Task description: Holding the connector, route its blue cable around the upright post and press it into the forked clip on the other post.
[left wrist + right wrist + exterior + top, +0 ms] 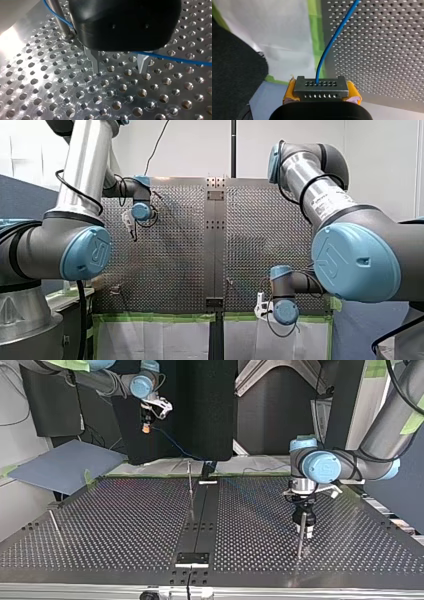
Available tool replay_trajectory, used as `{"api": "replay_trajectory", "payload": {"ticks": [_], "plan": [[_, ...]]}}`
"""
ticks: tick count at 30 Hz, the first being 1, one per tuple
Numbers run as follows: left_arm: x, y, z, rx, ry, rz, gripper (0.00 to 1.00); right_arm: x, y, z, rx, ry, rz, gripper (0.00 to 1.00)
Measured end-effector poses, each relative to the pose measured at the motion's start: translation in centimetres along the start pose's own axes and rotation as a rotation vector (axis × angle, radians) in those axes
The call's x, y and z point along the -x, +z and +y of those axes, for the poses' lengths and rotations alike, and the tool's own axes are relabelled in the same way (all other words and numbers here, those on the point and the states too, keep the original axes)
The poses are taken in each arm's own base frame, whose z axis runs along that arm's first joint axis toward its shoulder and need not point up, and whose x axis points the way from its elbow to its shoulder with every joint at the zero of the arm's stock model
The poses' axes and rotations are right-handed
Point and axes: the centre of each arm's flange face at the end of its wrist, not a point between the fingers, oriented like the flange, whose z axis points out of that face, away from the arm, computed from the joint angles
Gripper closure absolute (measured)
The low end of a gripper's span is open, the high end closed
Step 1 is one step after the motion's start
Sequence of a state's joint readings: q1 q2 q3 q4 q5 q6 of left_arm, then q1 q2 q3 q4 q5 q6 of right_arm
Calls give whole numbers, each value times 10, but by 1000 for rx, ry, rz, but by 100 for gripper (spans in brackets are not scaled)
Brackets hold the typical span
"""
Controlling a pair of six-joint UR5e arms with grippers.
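Front view: UR-marked elbow cap [86, 253]; my right hand [321, 97] grips the connector [321, 86].

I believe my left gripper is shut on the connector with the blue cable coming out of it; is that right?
Not quite: it is my right gripper that is shut on the connector, with the blue cable coming out of it, as the right wrist view shows. My left gripper stands open.

Perforated table [125, 525]; green tape [155, 317] along edge; grey board [60, 465] beside it
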State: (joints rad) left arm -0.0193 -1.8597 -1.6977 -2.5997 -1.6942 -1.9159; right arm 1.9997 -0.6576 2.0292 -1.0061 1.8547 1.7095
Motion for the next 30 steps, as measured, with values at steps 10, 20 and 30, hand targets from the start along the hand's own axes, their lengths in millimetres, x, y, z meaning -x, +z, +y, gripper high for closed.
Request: {"api": "replay_trajectory", "payload": {"ticks": [10, 20, 30], "plan": [[0, 0, 0, 0, 0, -1, 25, 26, 15, -2, -7, 6, 32, 100], [0, 0, 0, 0, 0, -1, 25, 47, 48, -9, -17, 28, 109, 100], [0, 0, 0, -1, 0, -2, 25, 84, 51, -6, -32, 9, 124, 100]]}}
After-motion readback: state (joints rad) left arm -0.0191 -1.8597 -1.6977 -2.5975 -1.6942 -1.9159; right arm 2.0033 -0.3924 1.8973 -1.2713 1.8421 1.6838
